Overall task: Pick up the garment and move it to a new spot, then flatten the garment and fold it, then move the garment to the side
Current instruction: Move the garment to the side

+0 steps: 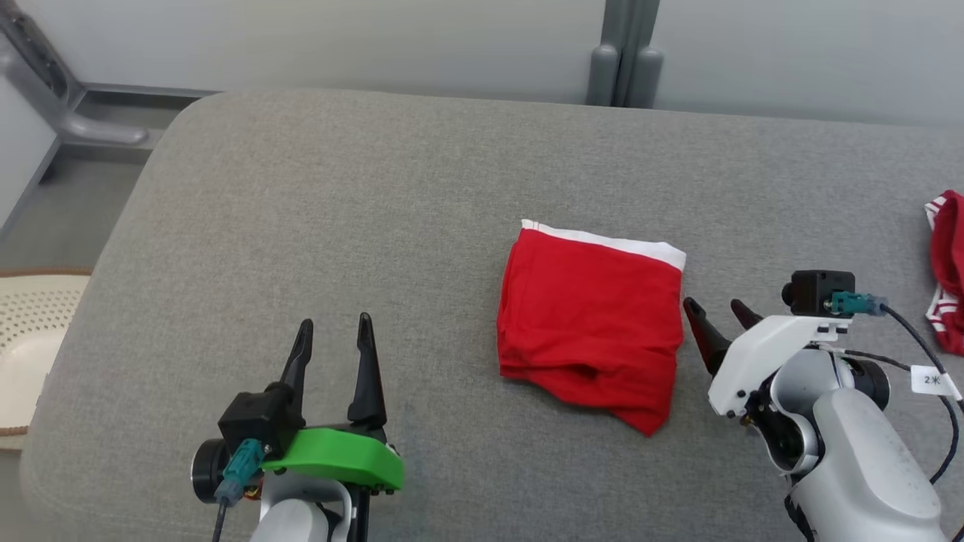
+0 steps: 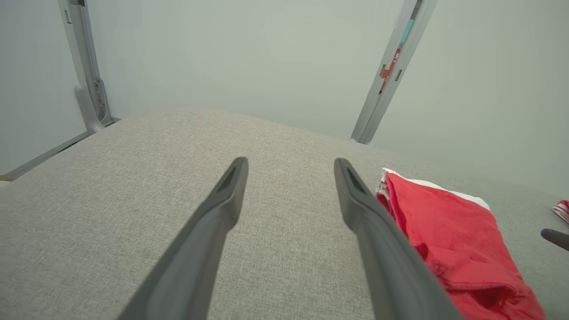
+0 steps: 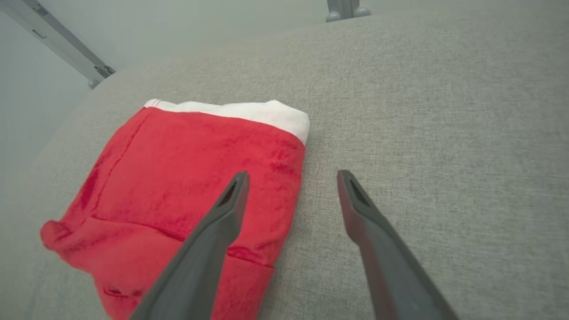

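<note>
A red garment with a white waistband lies folded into a rough square on the grey cushioned surface. My right gripper is open just off the garment's right edge, empty. In the right wrist view the garment sits under and left of my right gripper. My left gripper stands open and empty well to the left of the garment, over bare fabric. In the left wrist view my left gripper points across the surface, with the garment to its right.
A second red and white striped piece of cloth lies at the far right edge. A pale perforated basket stands off the surface's left side. Grey wall panels and a post stand behind the surface's far edge.
</note>
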Tool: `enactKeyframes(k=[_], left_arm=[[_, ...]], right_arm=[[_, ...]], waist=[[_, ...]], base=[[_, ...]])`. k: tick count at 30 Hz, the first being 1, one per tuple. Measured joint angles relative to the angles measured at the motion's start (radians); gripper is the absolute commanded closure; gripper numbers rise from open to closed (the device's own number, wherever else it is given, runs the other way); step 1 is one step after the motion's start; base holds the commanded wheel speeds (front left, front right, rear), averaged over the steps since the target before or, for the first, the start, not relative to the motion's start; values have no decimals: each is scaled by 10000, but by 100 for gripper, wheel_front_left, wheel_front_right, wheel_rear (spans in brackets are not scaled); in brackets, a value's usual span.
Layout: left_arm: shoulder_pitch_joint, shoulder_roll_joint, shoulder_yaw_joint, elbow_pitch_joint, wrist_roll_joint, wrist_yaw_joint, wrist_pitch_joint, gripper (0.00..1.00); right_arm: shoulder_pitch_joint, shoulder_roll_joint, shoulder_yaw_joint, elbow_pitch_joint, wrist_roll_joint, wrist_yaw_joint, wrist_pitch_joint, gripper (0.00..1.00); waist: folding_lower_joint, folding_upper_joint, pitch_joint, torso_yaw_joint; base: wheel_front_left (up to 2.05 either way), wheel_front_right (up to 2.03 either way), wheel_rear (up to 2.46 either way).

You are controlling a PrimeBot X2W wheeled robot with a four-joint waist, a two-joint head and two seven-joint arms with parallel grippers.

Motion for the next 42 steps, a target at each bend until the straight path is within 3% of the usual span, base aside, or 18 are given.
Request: enactKeyframes(k=[6,12,13,14,15,20,27,34,42], left_arm=[[-102,2,-71,-155,-65,52,0,0],[-122,2,-29,-267,-102,111,0,0],[-122,2,-4,-284,-102,136,0,0],[-123,2,48,-309,-102,163,0,0],[-127,2,82,-349,-96,184,0,0],[-187,2,171,-435,94,96,0,0],[-438,0,-107,-476,360,-88,0,0],[-932,73,-257,-431,604,-153,0,0],[-1416,353,-347,-665,871,-159,265,0]], right_arm=[[-540,-357,372,1072,453,-2,1174,0],[-896,-654,639,1377,782,0,1544,0],[-932,-662,675,1373,813,0,1511,61],[-970,-663,742,1352,846,0,1436,86],[-1015,-669,819,1327,899,0,1354,100],[-1081,-767,1220,993,1007,4,1037,100],[-1118,-1628,1538,-59,1051,6,794,100],[-950,-2286,1555,-1312,1080,4,989,100],[-649,-2336,1241,-1973,1179,4,1080,100]], waist=[[0,0,461,583],[0,0,863,1015],[0,0,912,1040],[0,0,967,1055],[0,0,1011,1045],[0,0,1114,725],[0,0,1253,-353],[0,0,1495,-1950],[0,0,1955,-3898]], base=[[0,0,0],[0,0,0],[0,0,0],[0,0,0],[0,0,0],[0,0,0],[0,0,0],[0,0,0],[0,0,0]])
